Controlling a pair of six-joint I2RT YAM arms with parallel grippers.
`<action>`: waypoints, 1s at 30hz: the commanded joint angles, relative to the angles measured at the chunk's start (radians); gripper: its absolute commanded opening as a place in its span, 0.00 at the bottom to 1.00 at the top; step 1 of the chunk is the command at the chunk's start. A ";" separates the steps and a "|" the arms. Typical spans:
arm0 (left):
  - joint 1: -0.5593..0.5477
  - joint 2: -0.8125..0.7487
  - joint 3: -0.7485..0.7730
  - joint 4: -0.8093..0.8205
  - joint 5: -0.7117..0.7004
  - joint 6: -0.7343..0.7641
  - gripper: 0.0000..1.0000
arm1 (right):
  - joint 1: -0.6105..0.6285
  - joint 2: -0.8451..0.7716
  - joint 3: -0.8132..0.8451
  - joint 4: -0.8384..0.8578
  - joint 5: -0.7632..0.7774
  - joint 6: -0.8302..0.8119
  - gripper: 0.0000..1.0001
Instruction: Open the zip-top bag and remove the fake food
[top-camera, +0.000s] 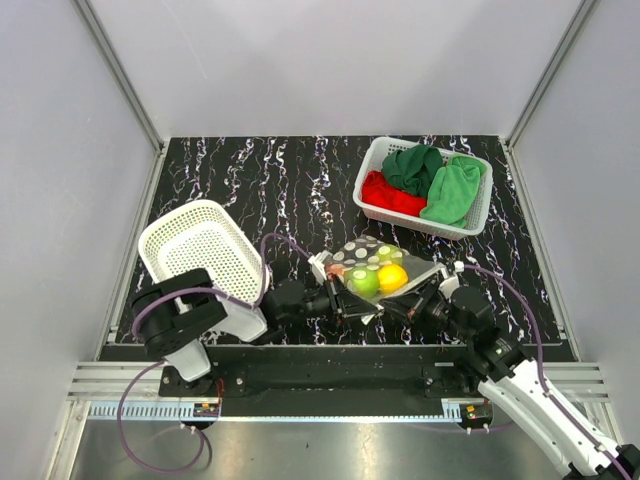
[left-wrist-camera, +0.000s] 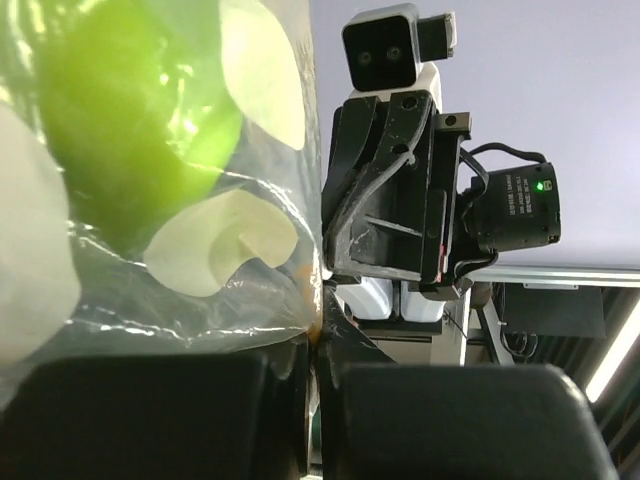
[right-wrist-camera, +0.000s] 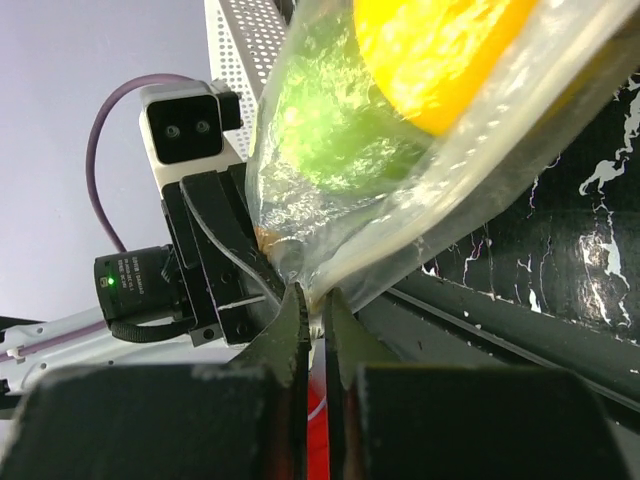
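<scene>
At the zip-top bag's (top-camera: 385, 258) near edge, the left gripper (top-camera: 345, 298) and right gripper (top-camera: 418, 295) are both clamping the plastic, facing each other near its middle. Its long axis is running arm to arm, with fake food (top-camera: 391, 277) resting inside. A white basket (top-camera: 205, 255) left of the bag and a cloth-filled basket (top-camera: 410, 219) beyond it are standing well apart.

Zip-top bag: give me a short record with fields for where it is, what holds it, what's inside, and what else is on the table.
Bag: zip-top bag, near the front edge of the table, between the arms
Held by: left gripper and right gripper, both shut on its edge, facing each other
Inside: green apple, yellow fruit, more fruit behind
Zip: cannot tell if open
Elsewhere: white basket at left; basket of cloths, red and green, back right
</scene>
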 joint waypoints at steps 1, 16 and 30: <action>0.037 -0.139 -0.068 -0.062 0.012 0.083 0.00 | -0.004 0.020 0.116 -0.110 0.116 -0.103 0.00; 0.072 -0.739 -0.178 -0.681 -0.069 0.287 0.00 | -0.004 0.084 0.257 -0.248 0.310 -0.265 0.00; 0.092 -1.114 -0.243 -1.037 -0.154 0.283 0.00 | -0.004 0.331 0.420 -0.204 0.388 -0.463 0.00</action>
